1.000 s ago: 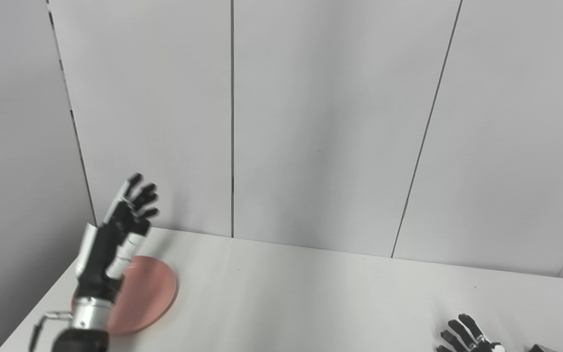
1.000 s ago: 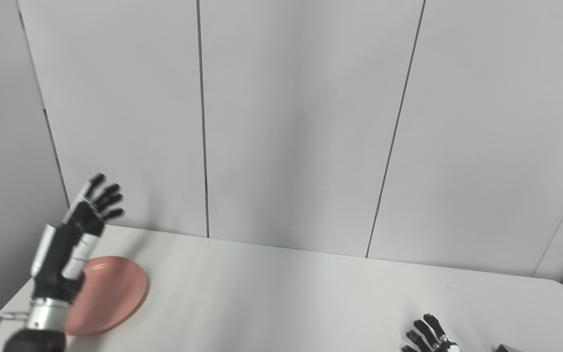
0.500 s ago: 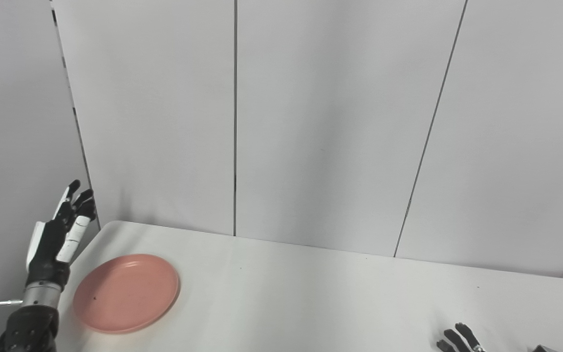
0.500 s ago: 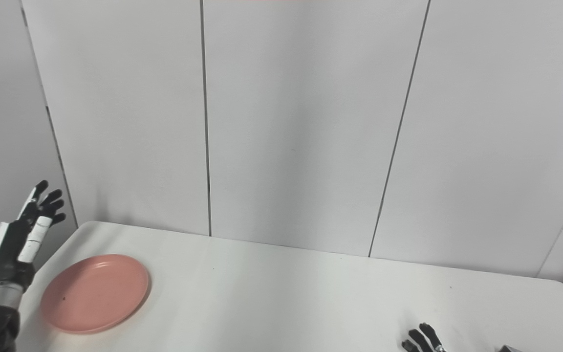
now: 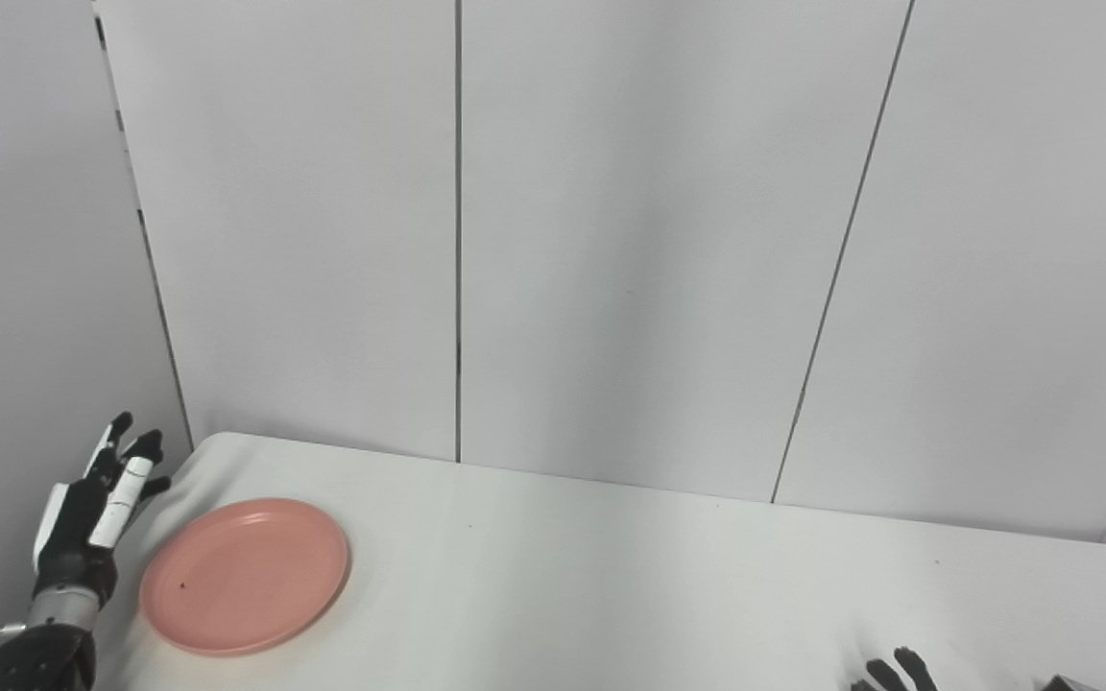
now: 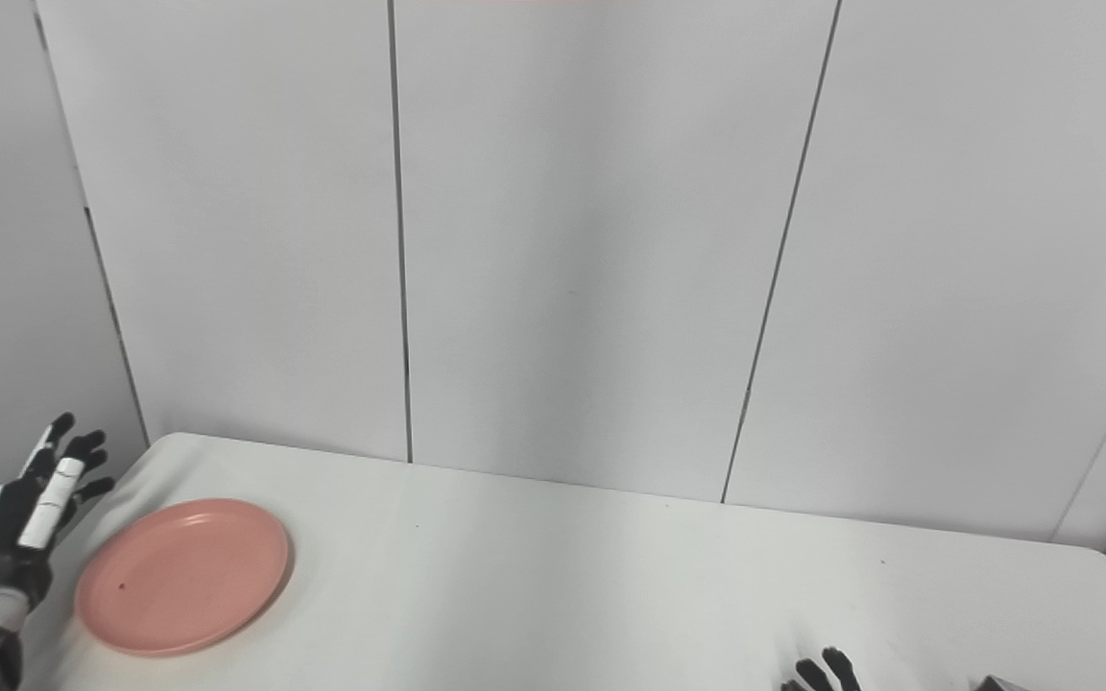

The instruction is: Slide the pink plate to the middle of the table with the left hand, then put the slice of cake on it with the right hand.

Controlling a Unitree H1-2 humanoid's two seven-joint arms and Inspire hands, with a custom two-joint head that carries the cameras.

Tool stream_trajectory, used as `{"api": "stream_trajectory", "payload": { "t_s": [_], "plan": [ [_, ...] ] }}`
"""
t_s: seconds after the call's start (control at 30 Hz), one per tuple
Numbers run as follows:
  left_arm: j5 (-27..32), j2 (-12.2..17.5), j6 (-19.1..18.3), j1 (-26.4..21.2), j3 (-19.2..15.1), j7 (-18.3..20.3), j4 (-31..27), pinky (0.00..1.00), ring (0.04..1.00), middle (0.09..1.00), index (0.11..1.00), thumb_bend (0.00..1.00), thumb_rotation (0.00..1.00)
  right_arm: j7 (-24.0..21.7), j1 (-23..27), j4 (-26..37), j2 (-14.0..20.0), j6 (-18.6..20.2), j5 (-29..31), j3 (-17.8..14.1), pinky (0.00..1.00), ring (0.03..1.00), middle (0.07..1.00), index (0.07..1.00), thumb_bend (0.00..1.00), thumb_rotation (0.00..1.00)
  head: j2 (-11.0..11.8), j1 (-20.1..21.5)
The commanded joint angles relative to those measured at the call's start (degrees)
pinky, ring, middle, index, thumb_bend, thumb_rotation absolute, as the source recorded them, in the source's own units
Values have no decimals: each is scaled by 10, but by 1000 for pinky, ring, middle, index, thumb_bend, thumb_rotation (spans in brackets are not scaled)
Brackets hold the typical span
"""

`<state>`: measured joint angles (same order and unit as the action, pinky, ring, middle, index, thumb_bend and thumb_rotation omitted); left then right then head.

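Your left hand (image 5: 92, 518) is lining up outside the plate (image 5: 244, 574).
Fingers spread, holding nothing, so it can push inward; right hand (image 5: 889, 672) barely showing.

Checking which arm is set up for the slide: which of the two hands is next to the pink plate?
The left hand, fingers spread, beside the left rim of the round pink plate. Of the right hand, only fingertips show at the bottom edge, far right.

One pink plate (image 5: 244, 574), one white table (image 5: 611, 585), two hands, left hand (image 5: 83, 513), right hand (image 5: 889, 674)
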<state>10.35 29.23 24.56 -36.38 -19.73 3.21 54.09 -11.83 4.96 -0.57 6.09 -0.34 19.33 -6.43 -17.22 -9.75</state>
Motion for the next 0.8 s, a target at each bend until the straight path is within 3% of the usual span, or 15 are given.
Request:
{"api": "stream_trajectory", "payload": {
  "t_s": [0.0, 0.1, 0.33, 0.6, 0.67, 0.77],
  "plan": [
    [6, 23, 22, -29, -1, 6, -5, 793, 893, 887, 931, 890, 806, 4, -14, 9, -2, 27, 5, 2, 890, 908, 926, 965, 777, 955, -3, -1],
    [7, 21, 21, -25, 3, 10, 0, 744, 854, 848, 867, 858, 788, 5, -16, 18, 0, 32, 6, 2, 881, 905, 927, 972, 742, 977, -7, -2],
    [10, 13, 2, -13, 5, 9, 0, 756, 859, 859, 909, 852, 767, 5, -17, 29, 6, 42, 8, 1, 895, 910, 939, 987, 710, 998, -12, -9],
    [14, 6, -14, 1, 7, 8, -3, 719, 834, 823, 887, 838, 736, 14, -21, 50, 6, 61, 10, 0, 913, 921, 944, 992, 705, 1000, -18, -8],
    [11, 2, -17, 8, 15, 13, -13, 748, 857, 848, 893, 801, 745, 16, -22, 56, 7, 63, 8, 0, 922, 923, 945, 989, 693, 1000, -21, -7],
    [8, -4, -19, 12, 25, 13, -12, 782, 873, 862, 886, 829, 728, 20, -23, 62, 7, 68, 7, 0, 912, 919, 945, 990, 678, 1000, -25, -5]
  ]
}}
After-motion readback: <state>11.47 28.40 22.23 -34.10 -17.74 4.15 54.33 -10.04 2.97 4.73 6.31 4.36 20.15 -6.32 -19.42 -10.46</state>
